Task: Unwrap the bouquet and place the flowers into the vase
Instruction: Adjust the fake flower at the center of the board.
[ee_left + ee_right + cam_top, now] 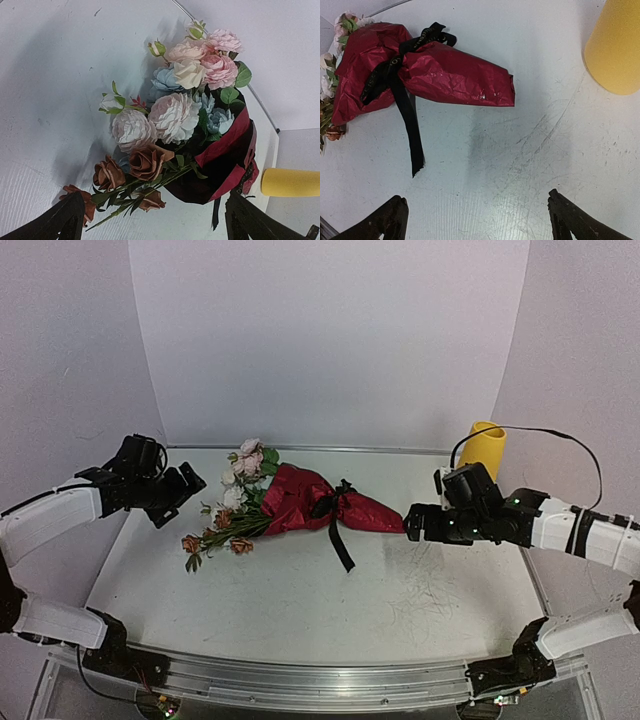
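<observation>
Bouquet (285, 508): lies flat on the table (300, 625), centre of the overhead frame. Blooms point upper left, the tail of the wrap (372, 516) points right. Fully wrapped, so nothing is begun.
Vase (483, 448): upright at right rear, well apart from the bundle; likely parked clear of the unwrapping.
Left claw (180, 498): released, empty, near the flowers (232, 502); probably set to steady that end.
Right claw (412, 523): released, empty, just beside the wrap's tail.
Ribbon (338, 530): black, knotted round the waist; it must come off first, I judge.

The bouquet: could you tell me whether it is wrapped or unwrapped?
Wrapped: the bouquet sits in its dark red wrap, black ribbon tied around it.
</observation>
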Tool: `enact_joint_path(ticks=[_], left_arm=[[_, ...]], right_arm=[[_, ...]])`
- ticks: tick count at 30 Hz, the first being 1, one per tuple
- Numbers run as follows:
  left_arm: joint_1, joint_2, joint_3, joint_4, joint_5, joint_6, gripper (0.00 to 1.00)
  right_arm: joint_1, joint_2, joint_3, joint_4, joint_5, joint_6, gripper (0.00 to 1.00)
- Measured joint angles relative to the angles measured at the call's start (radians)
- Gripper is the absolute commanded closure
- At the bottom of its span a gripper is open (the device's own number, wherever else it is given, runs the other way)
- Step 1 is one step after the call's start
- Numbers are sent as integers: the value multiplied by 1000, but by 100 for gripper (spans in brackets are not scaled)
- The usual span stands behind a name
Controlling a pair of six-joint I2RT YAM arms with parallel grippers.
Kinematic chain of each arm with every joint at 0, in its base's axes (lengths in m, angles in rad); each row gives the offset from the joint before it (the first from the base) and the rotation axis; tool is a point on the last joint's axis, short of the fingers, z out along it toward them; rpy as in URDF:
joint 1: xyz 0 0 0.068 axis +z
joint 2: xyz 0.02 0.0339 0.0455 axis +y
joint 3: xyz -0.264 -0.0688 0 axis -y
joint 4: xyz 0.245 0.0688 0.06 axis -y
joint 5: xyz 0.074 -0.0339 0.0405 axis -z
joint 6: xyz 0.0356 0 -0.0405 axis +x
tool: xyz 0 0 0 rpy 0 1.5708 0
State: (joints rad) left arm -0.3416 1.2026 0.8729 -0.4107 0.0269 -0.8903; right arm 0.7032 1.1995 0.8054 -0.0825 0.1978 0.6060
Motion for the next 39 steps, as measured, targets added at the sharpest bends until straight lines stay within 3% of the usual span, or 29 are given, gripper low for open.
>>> enact_joint_path(ticks=[10,17,23,30,35,39], left_arm=[[0,1,23,11,-28,4,0],[-5,80,56,54,59,-2,0],[-140,84,28,100,113,-20,1],[-281,95,-18,155,153,-26,1],[-348,197,2,200,164,-15,5],[-393,276,35,205,186,9,5]], right_arm=[[0,41,43,0,1,-15,2],[0,135,127,3,2,-67,3],[0,301,295,9,-40,-140,11],[0,504,488,24,-75,-208,10],[0,622,600,23,-74,-257,10],[-8,704,682,25,-75,-288,16]])
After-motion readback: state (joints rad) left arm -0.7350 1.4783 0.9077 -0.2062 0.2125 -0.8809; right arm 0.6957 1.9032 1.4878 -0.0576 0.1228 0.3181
